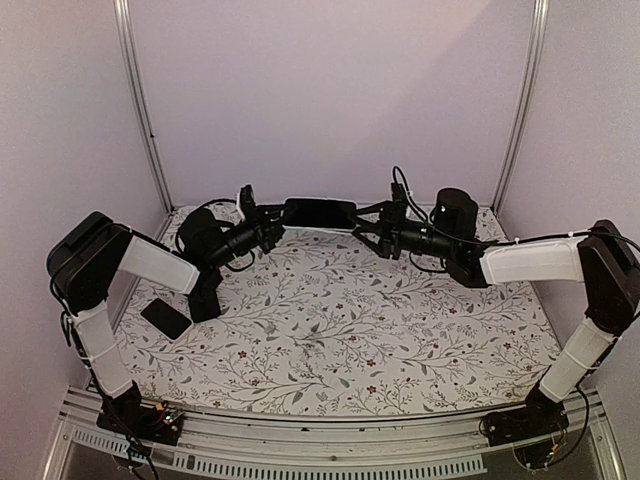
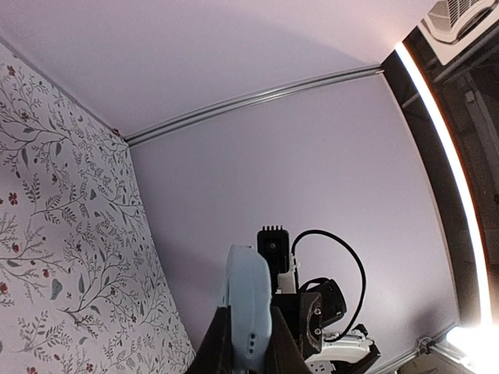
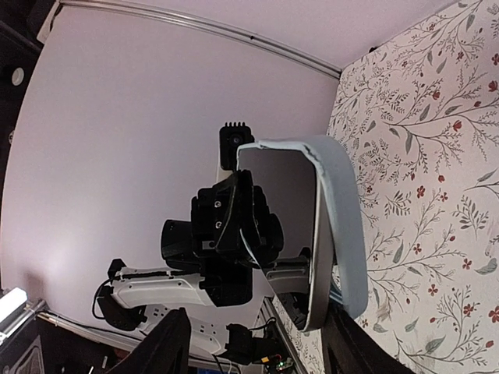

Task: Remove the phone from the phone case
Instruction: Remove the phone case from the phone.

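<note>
A: Risks first, left side. Left pincer (image 2: 249,327) is clamped on the thin edge of the case (image 2: 248,284), which is held in the air. We judge that grip narrow. If the case flexes under a pull, it may slide out of the tips.

B: Agreed. The load hangs between the two pincers, well above the table (image 1: 400,340). If we lose the left hold, everything drops.

A: Right pincer (image 3: 261,319) stands apart, one finger either side of the case's near end, not pressing that we can see. If it closes on rim and phone (image 3: 277,195) together, we'd only squeeze the phone deeper in.

B: Or it pinches soft rim alone, and the rim stretches and snaps back. A freed phone with nothing under it is our worst outcome.

A: Now the thing itself. Case is pale blue-grey, soft-looking, with rounded corners. Small dots show along its edge just ahead of the left tips.

B: From the right wrist, the phone sits in it, glossy face mirroring the wall. At the end far from the right pincer, the rim looks lifted and wavy at one corner. Peel begun, we judge, no more.

A: Dark flat slab (image 1: 165,318) on the table beneath the left arm. We can't tell what it is.
</note>
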Controlling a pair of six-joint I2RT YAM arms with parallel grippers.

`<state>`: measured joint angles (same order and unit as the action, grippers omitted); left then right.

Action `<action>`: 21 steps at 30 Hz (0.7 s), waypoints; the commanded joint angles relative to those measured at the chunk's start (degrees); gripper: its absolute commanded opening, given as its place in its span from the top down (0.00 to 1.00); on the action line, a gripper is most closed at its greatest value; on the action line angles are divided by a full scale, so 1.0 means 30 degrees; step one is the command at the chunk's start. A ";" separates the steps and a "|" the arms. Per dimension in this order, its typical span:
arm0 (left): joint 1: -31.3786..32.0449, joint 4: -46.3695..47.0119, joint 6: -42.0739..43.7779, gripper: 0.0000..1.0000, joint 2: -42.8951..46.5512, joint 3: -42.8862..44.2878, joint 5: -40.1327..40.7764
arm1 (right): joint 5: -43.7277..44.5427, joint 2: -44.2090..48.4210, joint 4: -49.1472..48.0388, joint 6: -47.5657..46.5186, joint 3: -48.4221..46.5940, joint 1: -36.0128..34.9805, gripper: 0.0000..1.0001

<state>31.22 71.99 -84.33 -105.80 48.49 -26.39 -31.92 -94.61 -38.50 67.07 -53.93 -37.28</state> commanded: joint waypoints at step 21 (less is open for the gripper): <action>0.3014 0.2147 -0.0366 1.00 0.0002 0.1504 -0.4153 | -0.0019 -0.2595 -0.1921 0.1402 -0.1405 -0.0436 0.65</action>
<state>31.99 69.56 -81.06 -106.02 49.84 -26.06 -31.79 -99.26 -41.32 70.46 -54.94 -36.36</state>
